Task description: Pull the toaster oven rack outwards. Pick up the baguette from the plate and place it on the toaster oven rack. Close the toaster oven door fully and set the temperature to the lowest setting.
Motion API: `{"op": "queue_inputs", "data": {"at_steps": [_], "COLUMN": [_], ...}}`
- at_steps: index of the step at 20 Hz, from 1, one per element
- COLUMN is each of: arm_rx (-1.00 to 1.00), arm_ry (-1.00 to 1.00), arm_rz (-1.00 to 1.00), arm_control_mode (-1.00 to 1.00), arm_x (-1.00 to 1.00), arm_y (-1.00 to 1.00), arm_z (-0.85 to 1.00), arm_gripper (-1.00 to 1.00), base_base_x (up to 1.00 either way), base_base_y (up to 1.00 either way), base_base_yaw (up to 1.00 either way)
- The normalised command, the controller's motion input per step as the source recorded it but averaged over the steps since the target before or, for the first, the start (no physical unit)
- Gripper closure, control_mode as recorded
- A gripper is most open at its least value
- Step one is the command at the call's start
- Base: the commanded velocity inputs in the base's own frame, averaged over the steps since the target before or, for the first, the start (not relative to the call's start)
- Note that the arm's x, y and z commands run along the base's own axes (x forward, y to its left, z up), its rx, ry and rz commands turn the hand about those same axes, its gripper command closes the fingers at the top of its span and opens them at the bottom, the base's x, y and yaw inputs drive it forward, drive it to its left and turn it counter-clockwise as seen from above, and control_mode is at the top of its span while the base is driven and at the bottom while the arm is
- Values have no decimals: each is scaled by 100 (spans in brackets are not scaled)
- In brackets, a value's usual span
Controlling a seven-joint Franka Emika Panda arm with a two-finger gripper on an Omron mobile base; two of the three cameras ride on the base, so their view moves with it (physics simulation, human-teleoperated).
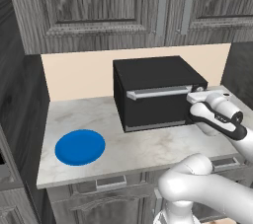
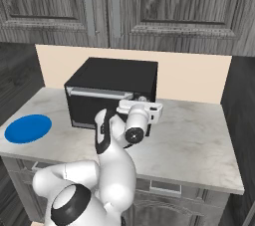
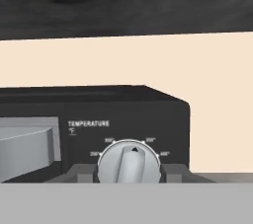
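Note:
The black toaster oven (image 1: 158,74) (image 2: 115,74) stands at the back of the counter. Its toaster oven door (image 1: 154,111) is closed, with the silver handle (image 1: 159,92) along its top edge. My gripper (image 3: 129,173) is at the oven's right front, and the fingers (image 3: 174,172) sit on either side of the silver temperature knob (image 3: 129,161), shut on it. The knob's pointer stands straight up in the hand view. The blue plate (image 1: 80,147) (image 2: 28,128) lies bare on the counter, left of the oven. The toaster oven rack and the baguette are hidden.
The marble counter (image 1: 148,149) (image 2: 194,140) has open room in front of and to the right of the oven. Grey wall cabinets (image 1: 99,1) hang above. Dark side panels close in both ends of the counter.

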Motion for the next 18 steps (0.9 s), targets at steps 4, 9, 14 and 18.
{"op": "queue_inputs", "data": {"at_steps": [4,9,14,18], "arm_rx": [-10,-9,-8,-8], "arm_ry": [0,0,0,0], "arm_rz": [3,0,0,0], "arm_control_mode": [-100,-100,-100,-100], "arm_x": [0,0,0,0], "arm_y": [0,0,0,0], "arm_z": [0,0,0,0], "arm_gripper": [100,100,100,100], "base_base_x": [0,0,0,0], "base_base_y": [0,0,0,0], "base_base_yaw": [0,0,0,0]}}
